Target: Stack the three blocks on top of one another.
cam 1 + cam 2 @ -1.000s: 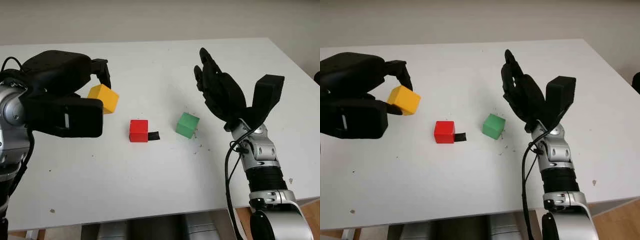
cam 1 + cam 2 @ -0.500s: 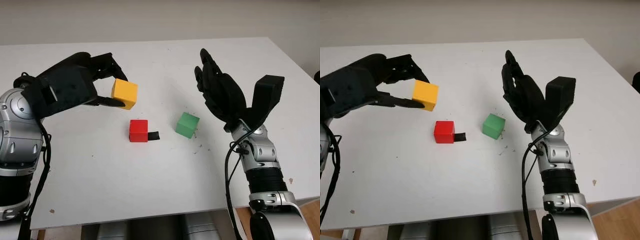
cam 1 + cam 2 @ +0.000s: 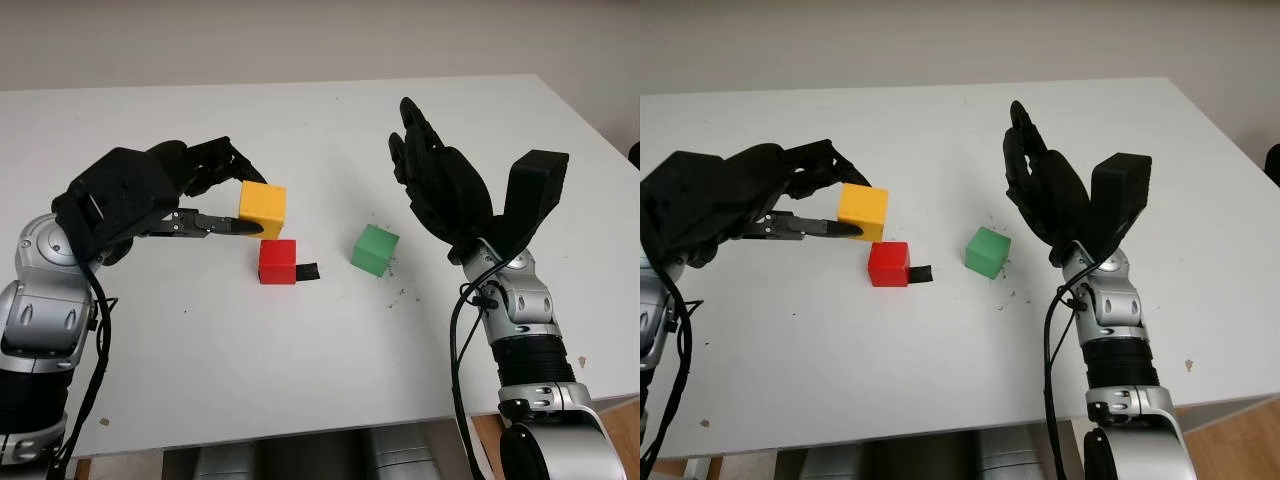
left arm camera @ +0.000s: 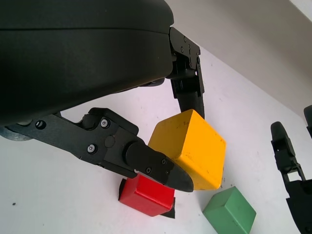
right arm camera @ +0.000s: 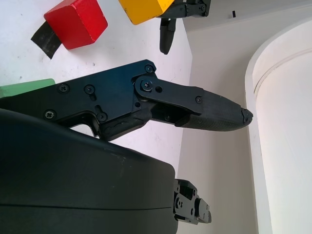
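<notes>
Yellow block [image 3: 263, 209] now just above and a touch behind the red block [image 3: 278, 261], no longer out to the left of it as half a second ago — carried in by the left hand [image 3: 150, 195], fingers pinched on the yellow block's sides, one fingertip [image 4: 165, 173] under its near edge and another behind it. Not yet seated: in the left wrist view, still held clear of the red block's top, tilted a little, overlapping it only in part. Red block flat on the white table [image 3: 330, 370], with a small black strip [image 3: 308, 271] touching its right side. Green block [image 3: 375, 249] to the right of the red block, apart from it, untouched. Right hand [image 3: 440, 185] raised to the right of the red block, beyond the green block, open, holding nothing, unmoved over the last second. Meaning for the task, as a judgement: transport nearly over, first stacking step at the alignment stage — needs a small shift toward the front, levelling, then lowering and release. Risk of a corner landing or of nudging the red block if set down while skewed. Green block left for the top of the stack, probably a job for the right hand nearest it.
</notes>
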Motion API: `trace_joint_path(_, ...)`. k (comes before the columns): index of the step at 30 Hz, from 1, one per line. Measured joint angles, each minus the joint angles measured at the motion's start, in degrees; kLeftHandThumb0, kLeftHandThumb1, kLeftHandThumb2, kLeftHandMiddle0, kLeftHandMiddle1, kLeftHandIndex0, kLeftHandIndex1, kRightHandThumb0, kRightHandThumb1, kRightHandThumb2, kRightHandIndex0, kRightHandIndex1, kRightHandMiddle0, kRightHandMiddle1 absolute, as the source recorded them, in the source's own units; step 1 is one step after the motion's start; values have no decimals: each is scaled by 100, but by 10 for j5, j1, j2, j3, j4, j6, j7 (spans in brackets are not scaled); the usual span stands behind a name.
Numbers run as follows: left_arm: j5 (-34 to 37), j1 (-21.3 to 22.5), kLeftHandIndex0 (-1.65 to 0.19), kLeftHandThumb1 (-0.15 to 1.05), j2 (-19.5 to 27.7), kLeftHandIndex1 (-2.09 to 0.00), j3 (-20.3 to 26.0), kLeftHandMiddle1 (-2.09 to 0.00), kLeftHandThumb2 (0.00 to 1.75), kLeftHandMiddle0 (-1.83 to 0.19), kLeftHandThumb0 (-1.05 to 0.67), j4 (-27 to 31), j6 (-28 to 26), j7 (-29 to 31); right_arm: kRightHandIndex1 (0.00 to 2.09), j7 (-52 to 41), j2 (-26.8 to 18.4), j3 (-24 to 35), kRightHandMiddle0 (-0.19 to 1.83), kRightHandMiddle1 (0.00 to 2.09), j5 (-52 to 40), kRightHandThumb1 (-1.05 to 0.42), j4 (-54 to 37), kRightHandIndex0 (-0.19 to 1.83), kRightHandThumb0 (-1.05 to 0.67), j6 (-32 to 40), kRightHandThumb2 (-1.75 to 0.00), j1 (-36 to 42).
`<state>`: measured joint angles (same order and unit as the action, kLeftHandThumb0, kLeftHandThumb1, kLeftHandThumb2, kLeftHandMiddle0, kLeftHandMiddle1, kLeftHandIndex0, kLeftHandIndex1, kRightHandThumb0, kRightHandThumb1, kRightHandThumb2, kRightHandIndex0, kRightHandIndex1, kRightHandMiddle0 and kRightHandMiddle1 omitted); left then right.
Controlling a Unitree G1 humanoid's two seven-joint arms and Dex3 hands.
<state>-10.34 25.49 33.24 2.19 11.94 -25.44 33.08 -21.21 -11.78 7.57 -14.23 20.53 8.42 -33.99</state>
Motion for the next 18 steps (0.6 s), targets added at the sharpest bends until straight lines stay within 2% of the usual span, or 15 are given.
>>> trace_joint_path(11,16,-21,-32,105,-49,-161,-9,-6,10,-18,-43,-58,67,-80,0,0,0,0,-19,0,0,-105,0,-19,-76,0,-64,0)
trace_joint_path(18,24,-24,-31,105,-62,-162,-9,-5,10,-17,-42,-79,78,-101,0,0,0,0,-19,0,1,-105,1,-19,-75,0,-65,0)
